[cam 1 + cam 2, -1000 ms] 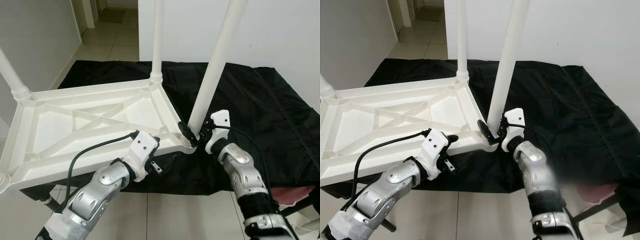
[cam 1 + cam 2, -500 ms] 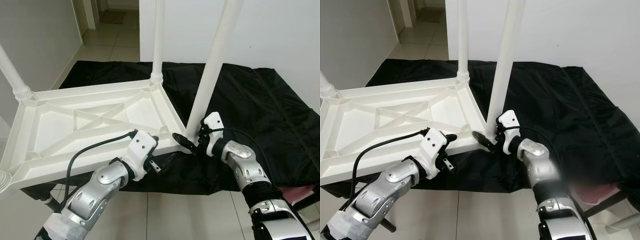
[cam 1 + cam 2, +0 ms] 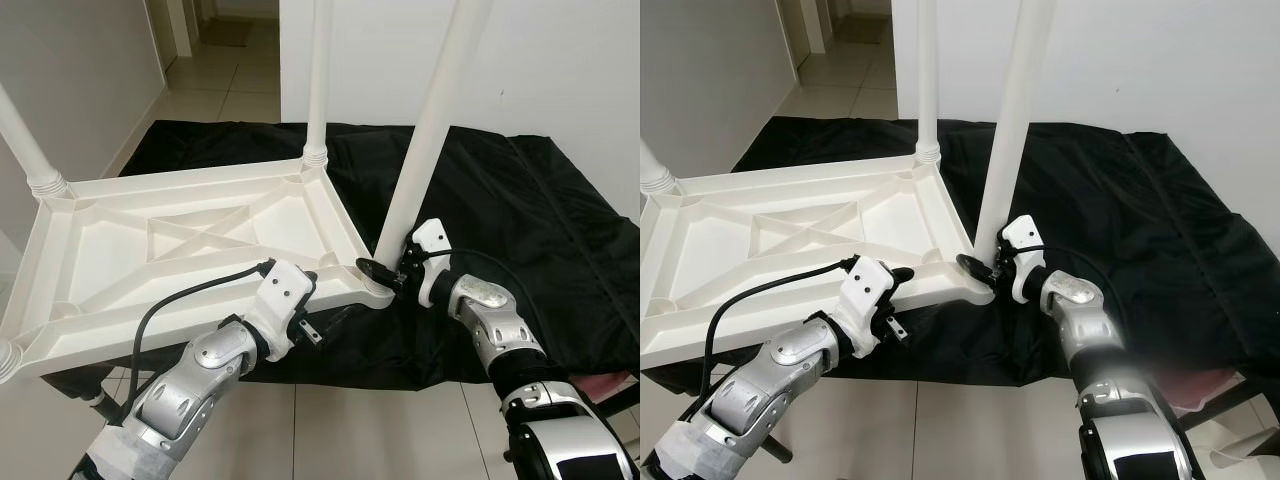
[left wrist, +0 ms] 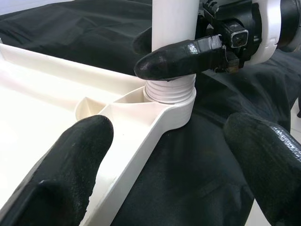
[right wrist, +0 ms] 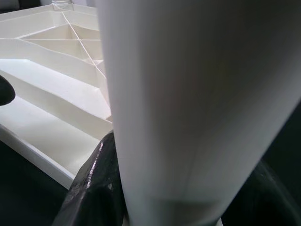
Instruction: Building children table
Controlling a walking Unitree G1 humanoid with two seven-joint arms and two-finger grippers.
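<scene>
A white children's table lies upside down on a black cloth. Its legs point up. The near right leg stands tilted in the threaded corner socket. My right gripper is shut on this leg just above the socket, and one black finger wraps across its front. The leg is very close in the right wrist view. My left gripper is open at the table's front rim, a little left of that corner, its fingers spread wide on either side of the rim.
A second leg rises at the far corner and a third at the left. A white wall stands close behind. Tiled floor lies below the front edge, and something pink sits low at the right.
My right gripper has shifted around the base of the near right leg, dipping and coming back up, and its forearm has swung out to the right. The left gripper has stayed put.
</scene>
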